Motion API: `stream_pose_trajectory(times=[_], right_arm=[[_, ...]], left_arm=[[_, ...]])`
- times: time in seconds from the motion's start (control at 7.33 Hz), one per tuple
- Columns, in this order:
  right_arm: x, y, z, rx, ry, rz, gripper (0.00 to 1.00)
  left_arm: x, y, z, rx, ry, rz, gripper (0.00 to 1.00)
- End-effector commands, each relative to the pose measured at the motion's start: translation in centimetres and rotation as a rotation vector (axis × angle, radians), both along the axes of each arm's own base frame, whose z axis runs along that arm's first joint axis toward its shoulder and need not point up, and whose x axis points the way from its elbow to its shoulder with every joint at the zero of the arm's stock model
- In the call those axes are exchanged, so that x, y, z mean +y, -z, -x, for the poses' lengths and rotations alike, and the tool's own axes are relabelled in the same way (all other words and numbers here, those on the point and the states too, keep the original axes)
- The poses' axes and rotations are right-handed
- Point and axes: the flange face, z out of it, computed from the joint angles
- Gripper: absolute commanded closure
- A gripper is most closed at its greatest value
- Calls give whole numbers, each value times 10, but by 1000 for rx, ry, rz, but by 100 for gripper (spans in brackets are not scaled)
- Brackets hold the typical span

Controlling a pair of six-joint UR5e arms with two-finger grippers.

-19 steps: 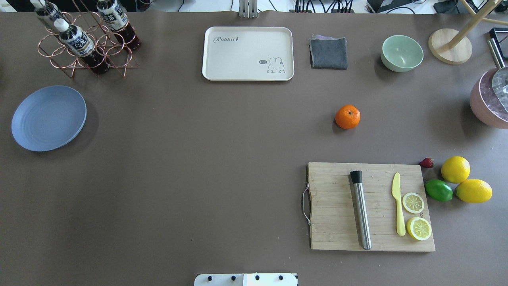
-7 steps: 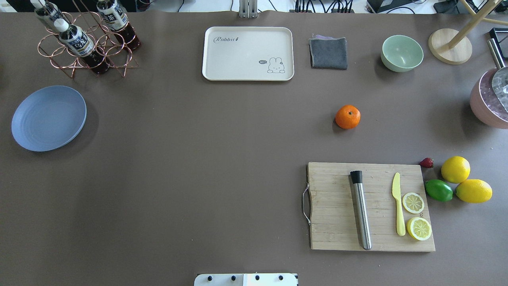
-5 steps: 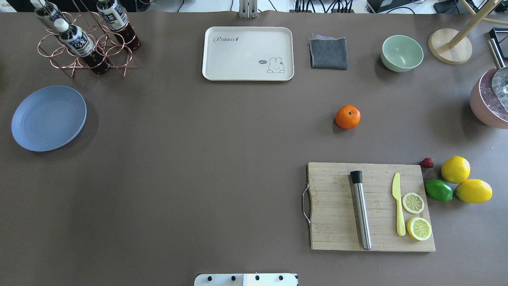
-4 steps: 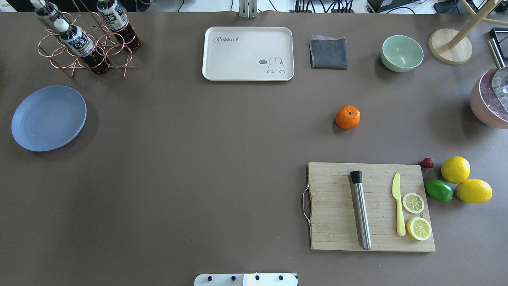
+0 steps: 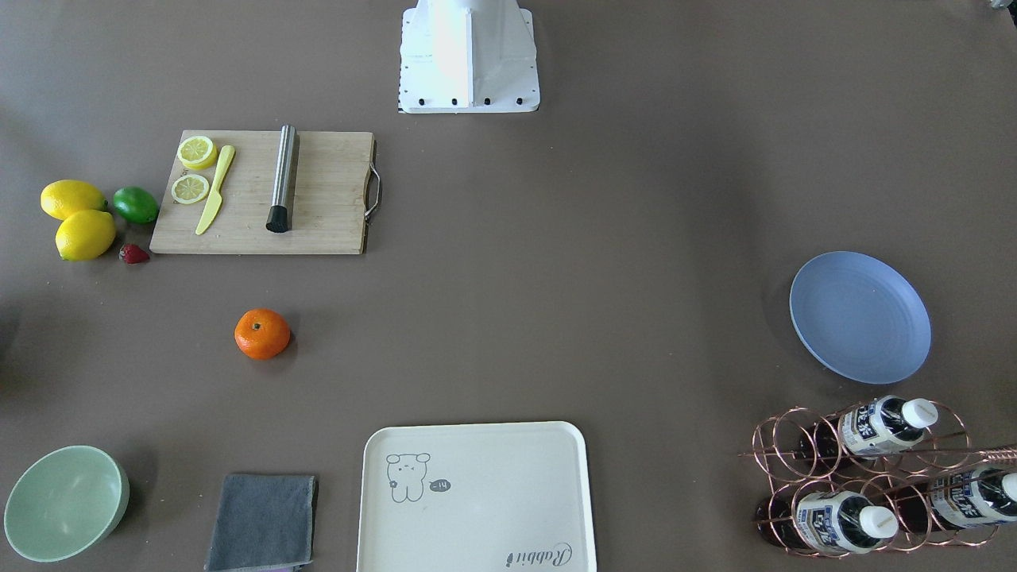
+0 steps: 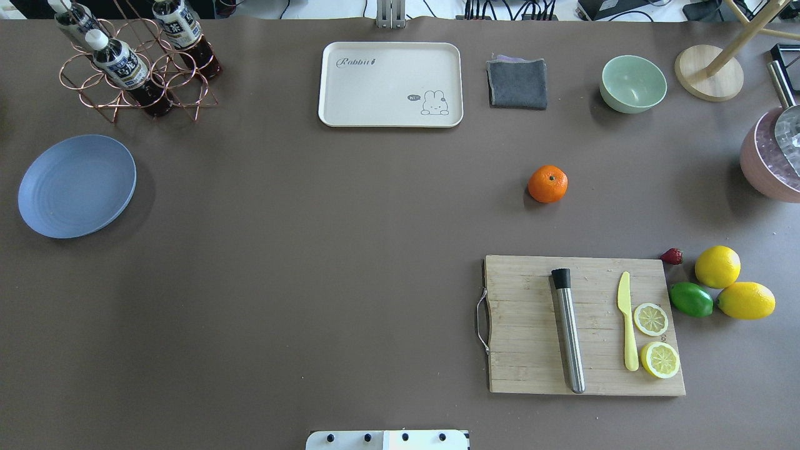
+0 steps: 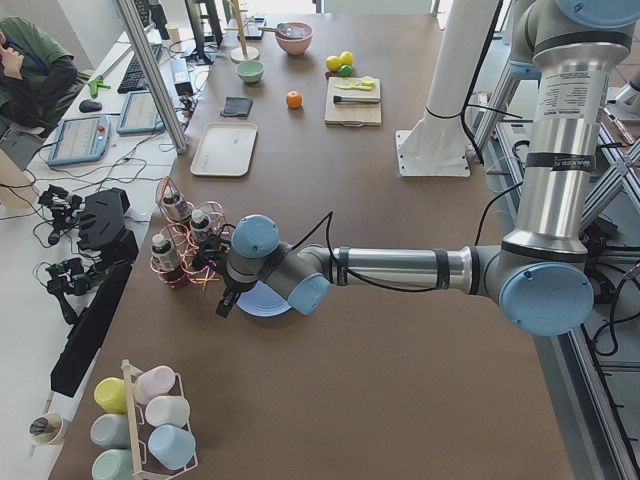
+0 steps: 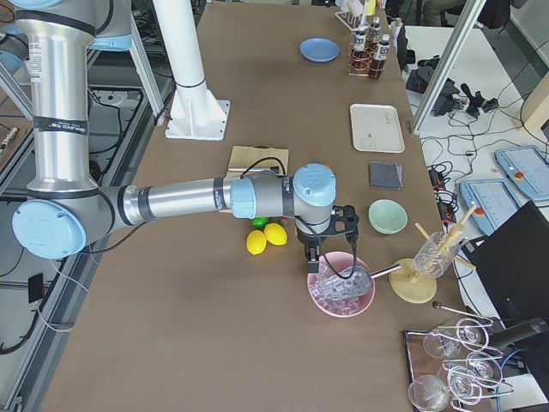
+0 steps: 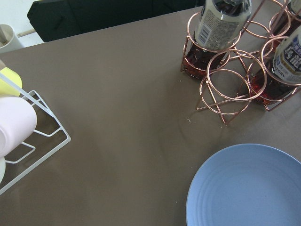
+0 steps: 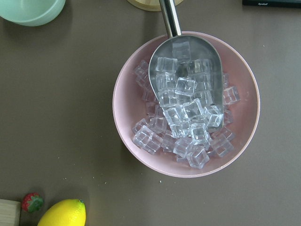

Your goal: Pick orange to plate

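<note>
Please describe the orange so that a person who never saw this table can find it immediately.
Find the wooden cutting board on the robot's right. Past its far edge, towards the grey cloth, the orange lies alone on the brown table. It is the only orange-coloured fruit; the lemons and lime beside the board are yellow and green.

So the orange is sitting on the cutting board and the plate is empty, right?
No. The orange sits on the bare table, clear of the cutting board, not on it; the overhead exterior view shows this. The plate is empty.
</note>
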Motion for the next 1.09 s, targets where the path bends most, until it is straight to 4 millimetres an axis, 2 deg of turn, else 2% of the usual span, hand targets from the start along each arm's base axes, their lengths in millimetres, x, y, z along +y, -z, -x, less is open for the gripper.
stream_pose_trajectory(times=[0.0, 0.14, 0.27, 0.55, 0.95], right_arm=[[-4, 4, 0, -5, 1, -6, 0], [-4, 4, 1, -11, 2, -8, 0], [-4, 7, 1, -10, 3, -14, 0], [-7, 10, 2, -10, 6, -20, 0], [-8, 11, 4, -12, 9, -23, 0]], left_arm=[[11, -30, -65, 105, 1, 39, 2], [17, -40, -89, 127, -10, 68, 2], [19, -49, -95, 122, -18, 88, 2], [19, -68, -97, 108, -19, 124, 2], [24, -83, -98, 100, -21, 161, 2]])
